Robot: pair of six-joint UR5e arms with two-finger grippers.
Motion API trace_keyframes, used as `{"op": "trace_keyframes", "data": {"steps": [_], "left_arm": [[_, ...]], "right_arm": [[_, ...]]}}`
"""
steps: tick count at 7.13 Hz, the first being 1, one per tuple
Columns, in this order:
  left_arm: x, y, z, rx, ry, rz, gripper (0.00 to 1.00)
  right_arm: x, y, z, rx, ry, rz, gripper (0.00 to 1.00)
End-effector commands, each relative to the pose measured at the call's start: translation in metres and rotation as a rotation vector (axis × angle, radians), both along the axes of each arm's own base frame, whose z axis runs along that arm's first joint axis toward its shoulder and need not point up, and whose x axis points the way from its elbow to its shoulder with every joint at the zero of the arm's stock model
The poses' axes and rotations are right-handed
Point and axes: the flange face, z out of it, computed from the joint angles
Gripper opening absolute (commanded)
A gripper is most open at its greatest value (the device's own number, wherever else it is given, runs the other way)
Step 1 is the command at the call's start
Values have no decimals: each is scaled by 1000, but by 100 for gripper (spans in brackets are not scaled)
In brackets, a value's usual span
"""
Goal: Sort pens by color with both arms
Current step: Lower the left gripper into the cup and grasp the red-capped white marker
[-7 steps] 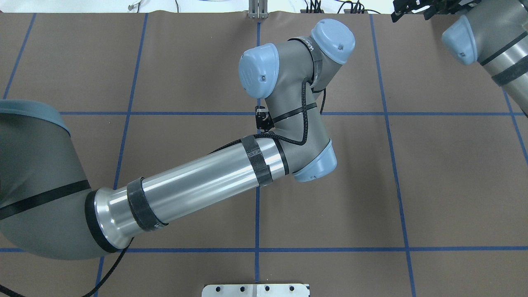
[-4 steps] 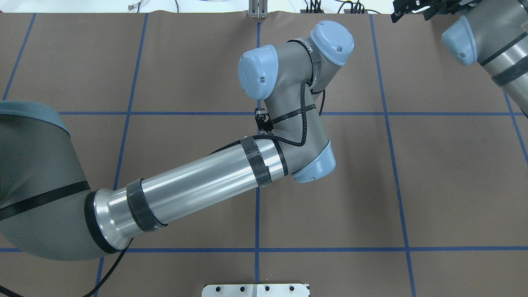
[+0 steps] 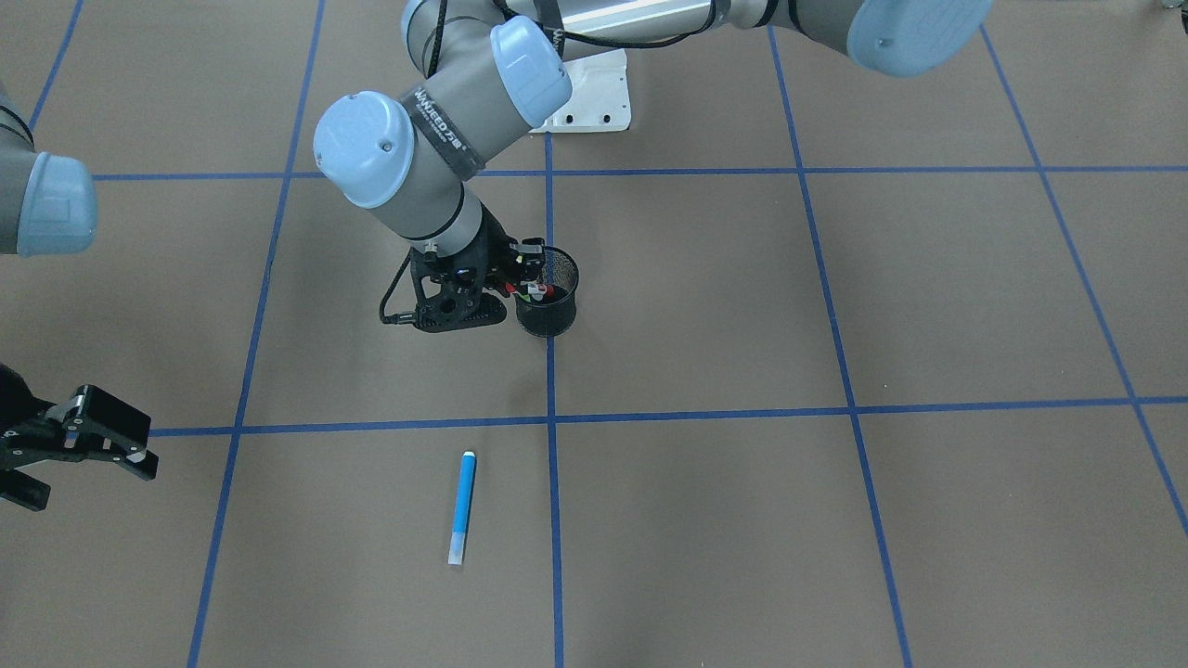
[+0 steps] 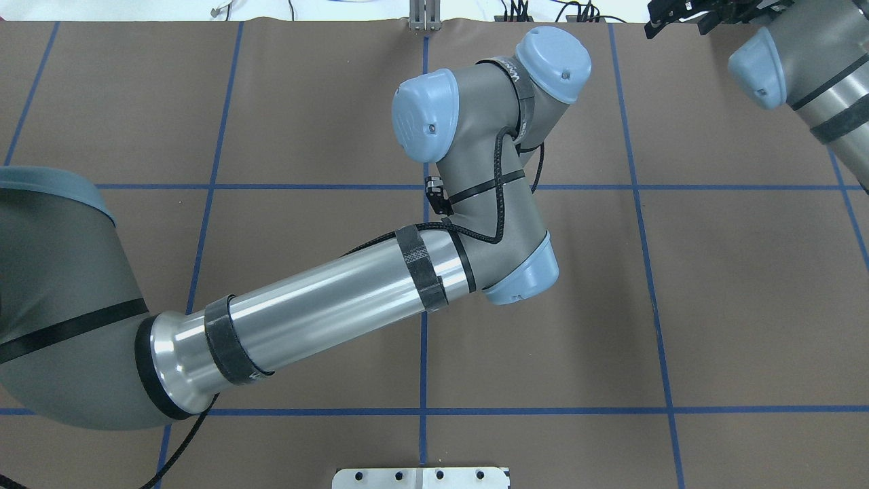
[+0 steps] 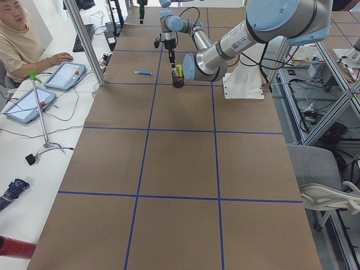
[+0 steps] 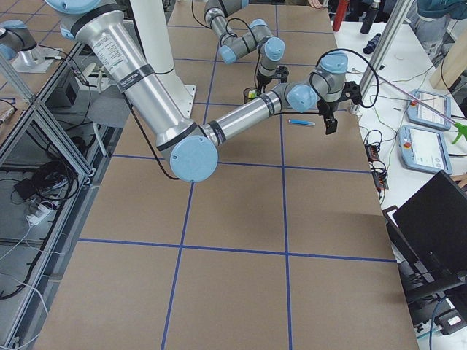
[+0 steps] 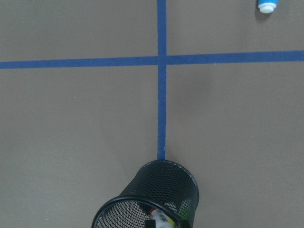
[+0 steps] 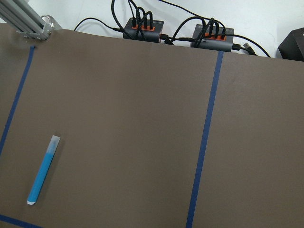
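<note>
The blue pen (image 3: 462,507) lies alone on the brown mat; it also shows in the right wrist view (image 8: 42,175) and, as a tip only, in the left wrist view (image 7: 267,5). The red-capped white pen (image 3: 536,292) and the green and yellow pens stand in a black mesh cup (image 3: 549,301), seen from above in the left wrist view (image 7: 156,197). My left gripper (image 3: 522,276) hangs at the cup's rim beside these pens; I cannot tell whether its fingers are closed. My right gripper (image 3: 93,459) is open and empty, well off to the side of the blue pen.
Blue tape lines divide the mat into squares. The left arm (image 4: 326,305) hides the cup in the overhead view. The white base stand (image 3: 589,97) is behind the cup. Cable hubs (image 8: 142,28) sit past the mat's far edge. An operator (image 5: 22,39) sits with tablets at a side table.
The left arm's wrist and elbow joints have barely shifted in the overhead view. The right arm has barely moved.
</note>
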Motion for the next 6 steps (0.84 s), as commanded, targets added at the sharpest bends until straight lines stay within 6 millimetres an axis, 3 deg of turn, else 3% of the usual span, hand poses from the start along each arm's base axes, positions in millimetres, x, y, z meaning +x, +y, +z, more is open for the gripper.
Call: {"op": "trace_keyframes", "data": {"steps": [1,4,5,6], "left_arm": [[-21,11,-28,25,48,-7,0],[-68,23,-73,81,129,-35,0],[-95,17,-80,118,162,-67,0],[-119,27,-80,184,199,-90,0]], "right_arm": [[1,0,0,0,0,2,100],[1,0,0,0,-1,2,100],[1,0,0,0,-1,2,100],[1,0,0,-1,-1,3,100]]}}
